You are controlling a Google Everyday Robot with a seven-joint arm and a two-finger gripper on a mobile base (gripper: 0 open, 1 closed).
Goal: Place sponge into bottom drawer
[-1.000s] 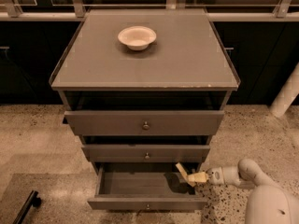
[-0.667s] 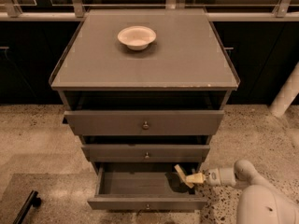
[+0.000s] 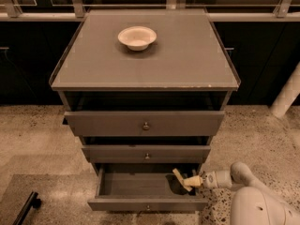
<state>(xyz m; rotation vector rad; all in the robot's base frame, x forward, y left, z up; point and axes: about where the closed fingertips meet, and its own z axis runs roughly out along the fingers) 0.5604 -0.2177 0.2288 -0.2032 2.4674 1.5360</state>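
The bottom drawer (image 3: pixel 123 203) of the grey cabinet is pulled out, its inside showing. My gripper (image 3: pixel 185 180) reaches in from the right, over the drawer's right end, on a pale arm (image 3: pixel 220 177). A dark rounded shape (image 3: pixel 174 185) lies at the gripper, low in the drawer's right part; it may be the sponge, but I cannot tell whether it is held or resting on the drawer floor.
The middle drawer (image 3: pixel 146 154) and top drawer (image 3: pixel 145 123) stand slightly out above. A white bowl (image 3: pixel 137 36) sits on the cabinet top. My pale body (image 3: pixel 258 207) is at the lower right. A dark bar (image 3: pixel 26 209) lies on the floor at the lower left.
My gripper and arm have shifted slightly left, a little further over the bottom drawer. The drawers and bowl have not moved.
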